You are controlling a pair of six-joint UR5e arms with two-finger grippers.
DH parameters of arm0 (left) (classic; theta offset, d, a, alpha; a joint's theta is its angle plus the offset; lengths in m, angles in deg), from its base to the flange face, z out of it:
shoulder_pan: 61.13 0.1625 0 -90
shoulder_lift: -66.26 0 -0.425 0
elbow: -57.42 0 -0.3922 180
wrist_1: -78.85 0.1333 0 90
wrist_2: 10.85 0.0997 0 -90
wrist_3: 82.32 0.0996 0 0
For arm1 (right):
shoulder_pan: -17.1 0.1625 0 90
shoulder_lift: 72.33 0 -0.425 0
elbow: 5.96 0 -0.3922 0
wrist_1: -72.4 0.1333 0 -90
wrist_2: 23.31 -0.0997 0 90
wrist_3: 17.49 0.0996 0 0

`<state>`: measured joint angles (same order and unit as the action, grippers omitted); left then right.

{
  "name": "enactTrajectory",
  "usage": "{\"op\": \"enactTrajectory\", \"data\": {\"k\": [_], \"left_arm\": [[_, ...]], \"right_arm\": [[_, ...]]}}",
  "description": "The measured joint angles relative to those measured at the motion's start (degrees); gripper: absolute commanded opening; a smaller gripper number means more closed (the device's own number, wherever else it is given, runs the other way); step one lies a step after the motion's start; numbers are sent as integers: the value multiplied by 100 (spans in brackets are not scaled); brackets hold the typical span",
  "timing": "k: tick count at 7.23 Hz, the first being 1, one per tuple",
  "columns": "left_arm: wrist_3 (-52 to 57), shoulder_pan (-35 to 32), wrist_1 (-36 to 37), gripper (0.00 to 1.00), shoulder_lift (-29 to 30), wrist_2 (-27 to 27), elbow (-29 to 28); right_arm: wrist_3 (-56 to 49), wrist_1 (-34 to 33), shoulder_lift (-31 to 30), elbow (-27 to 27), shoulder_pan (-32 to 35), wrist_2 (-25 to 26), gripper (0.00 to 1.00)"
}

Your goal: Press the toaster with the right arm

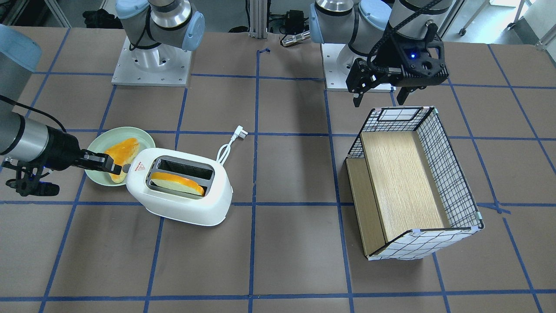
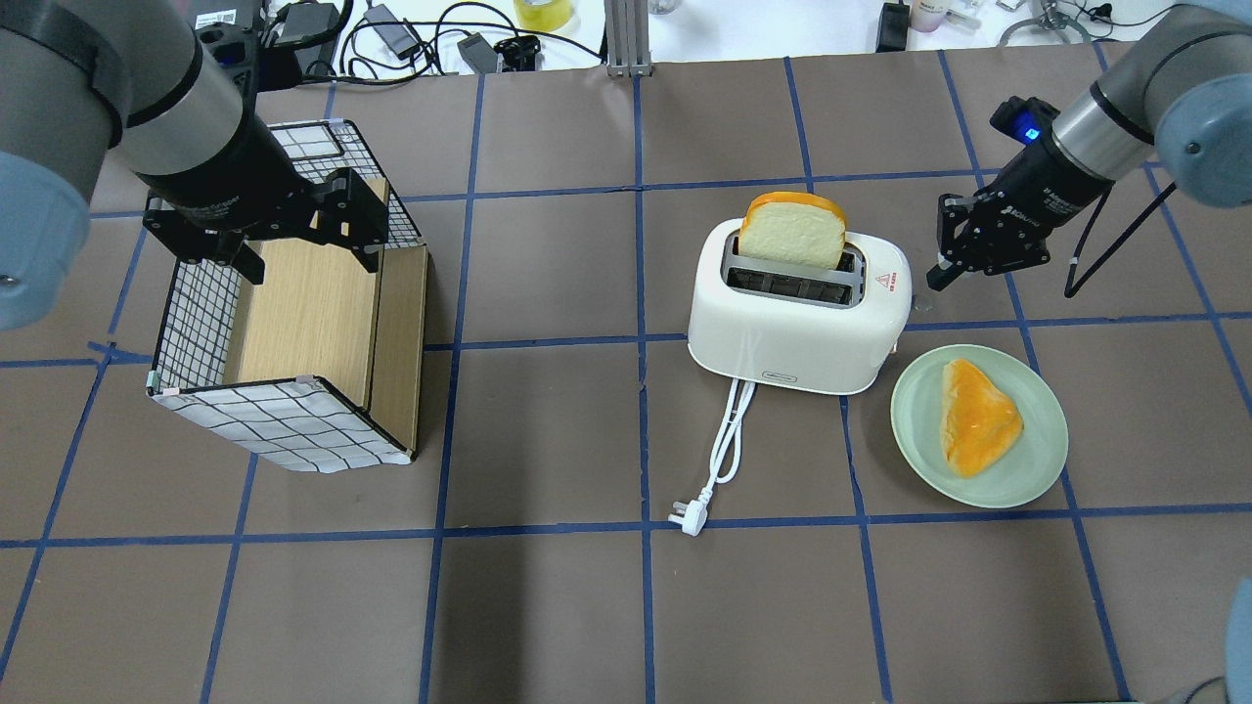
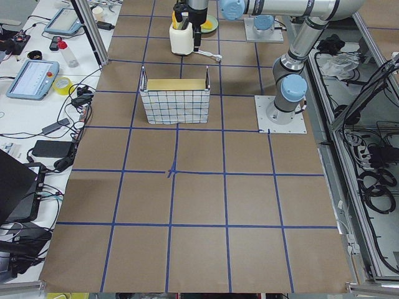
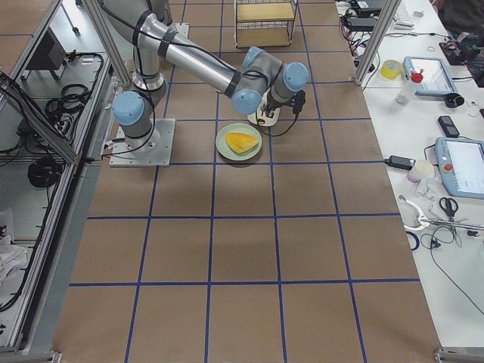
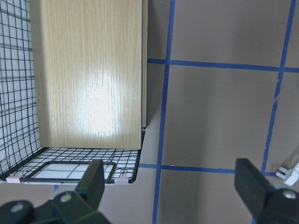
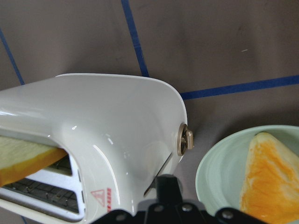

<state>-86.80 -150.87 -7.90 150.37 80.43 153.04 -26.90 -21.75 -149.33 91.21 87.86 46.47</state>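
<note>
The white toaster [image 1: 186, 195] lies right of centre in the overhead view [image 2: 797, 318], with a slice of bread [image 2: 792, 227] sticking out of one slot. My right gripper [image 1: 118, 168] is shut, with its tips at the toaster's end by the red triangle; it also shows in the overhead view [image 2: 936, 282]. In the right wrist view the closed fingertips [image 6: 167, 183] sit at the lever slot on the toaster [image 6: 117, 126], just below the small knob [image 6: 185, 140]. My left gripper [image 1: 379, 99] is open and empty above the wire basket [image 1: 451, 174].
A pale green plate [image 2: 1042, 391] with a bread piece [image 2: 978, 416] lies beside the toaster's knob end. The white cord and plug [image 2: 726, 450] trail out from the toaster. The basket [image 2: 196, 323] with a wooden insert stands on the left side.
</note>
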Motion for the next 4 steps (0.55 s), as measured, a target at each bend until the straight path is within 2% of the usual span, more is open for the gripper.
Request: {"op": "enactTrajectory", "data": {"k": [2, 3, 4], "left_arm": [[0, 0, 0, 100, 0, 0, 0], [0, 0, 0, 100, 0, -3, 0], [0, 0, 0, 100, 0, -2, 0]], "right_arm": [[365, -5, -530, -196, 14, 123, 33], [536, -60, -776, -362, 27, 446, 59], [618, -135, -927, -583, 41, 866, 100]]}}
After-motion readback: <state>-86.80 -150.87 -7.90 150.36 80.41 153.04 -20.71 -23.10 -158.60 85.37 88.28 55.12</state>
